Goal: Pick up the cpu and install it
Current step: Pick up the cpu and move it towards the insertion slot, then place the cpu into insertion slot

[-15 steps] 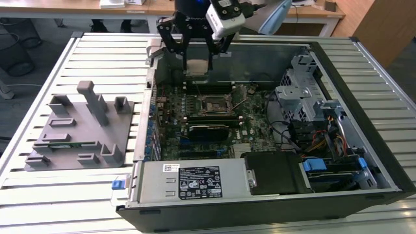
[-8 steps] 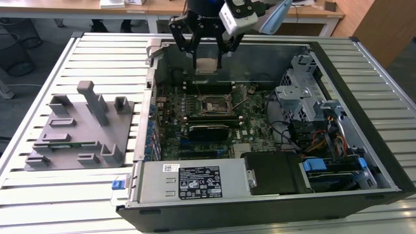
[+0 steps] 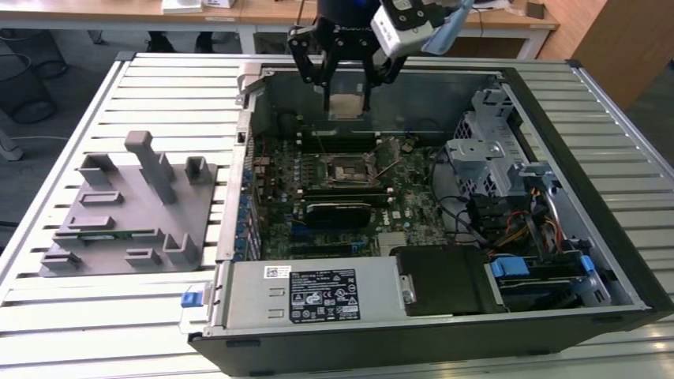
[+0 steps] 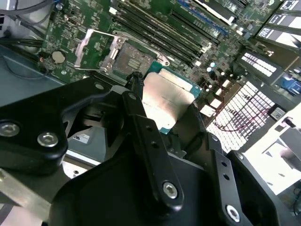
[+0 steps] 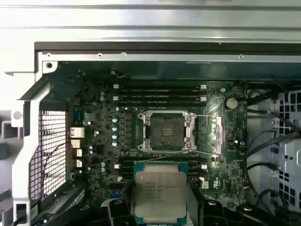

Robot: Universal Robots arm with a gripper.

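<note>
Gripping a small flat square cpu (image 5: 161,190) with a silver-grey metal lid and a thin green edge, the black two-fingered gripper (image 3: 348,96) hangs over an opened desktop computer, its jaws clenched on two opposite edges of the chip. In the exterior view the cpu (image 3: 348,106) is held clear of the board, at twelve o'clock from the square silver-framed processor socket (image 3: 345,170) and well apart from it.

In the first wrist view the socket (image 5: 167,132) lies bare, its dark contact field exposed. Its hinged metal load plate (image 5: 218,134) is swung open to one side, and a thin wire lever (image 5: 207,117) stands just beside it. Rows of long black memory slots (image 5: 160,94) flank the socket on the green motherboard (image 5: 94,141).

The black-and-silver tower case (image 3: 589,95) lies on its side on a slatted metal table (image 3: 106,316). Within it, in the exterior view:
- **Six o'clock:** a silver box-shaped power supply (image 3: 305,292) fills this end.
- **Three o'clock:** a grey metal drive cage (image 3: 484,150) and a bundle of coloured cables (image 3: 516,229) crowd this side.
- **Below the socket:** a black expansion card (image 3: 337,212) sits just beneath it.

A large grey plastic tray with upright posts (image 3: 116,213) rests on the table at nine o'clock from the case.
</note>
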